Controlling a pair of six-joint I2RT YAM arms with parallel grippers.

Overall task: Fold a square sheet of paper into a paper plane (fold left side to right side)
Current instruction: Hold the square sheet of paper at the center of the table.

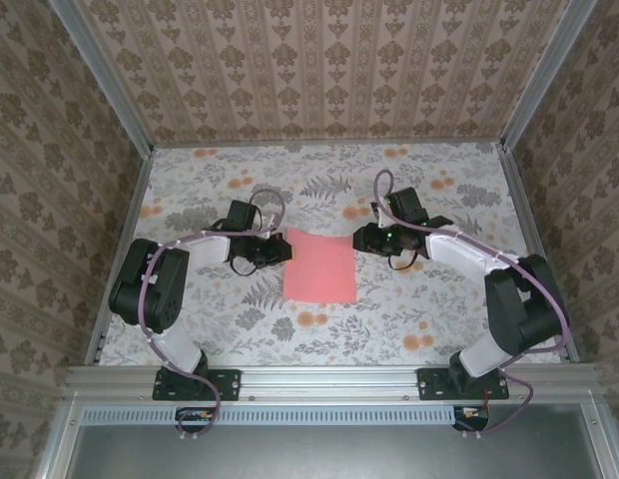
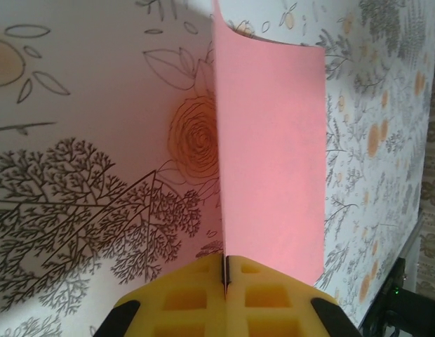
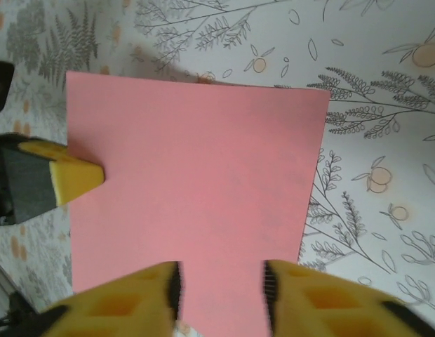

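— Square sheet of paper [image 1: 317,265]: where is it found?
— It is found at the middle of the tabletop [image 1: 250,324], well apart from every edge. It is salmon-pink, uncreased and not yet folded. It is not kept inside anything and is carried by the tabletop and, at its left edge, by the left gripper.
— How is it held?
— Its left edge is pinched by the left gripper [image 2: 226,270], whose jaws are clenched on the paper. From the left wrist that edge seems raised a little, with a shadow cast beneath it. At the right edge the right gripper [image 3: 221,289] is placed with its jaws parted and the paper showing in the gap. Nothing is grasped there.
— Which step is judged to be in hand?
— The first fold, left side to right side, is judged to be just starting.
— What is called for next?
— The pinched edge would need to be carried up and over toward the right edge, with the right side kept from sliding. The two edges would have to be matched before a crease is pressed, since thin paper is easily skewed or buckled.
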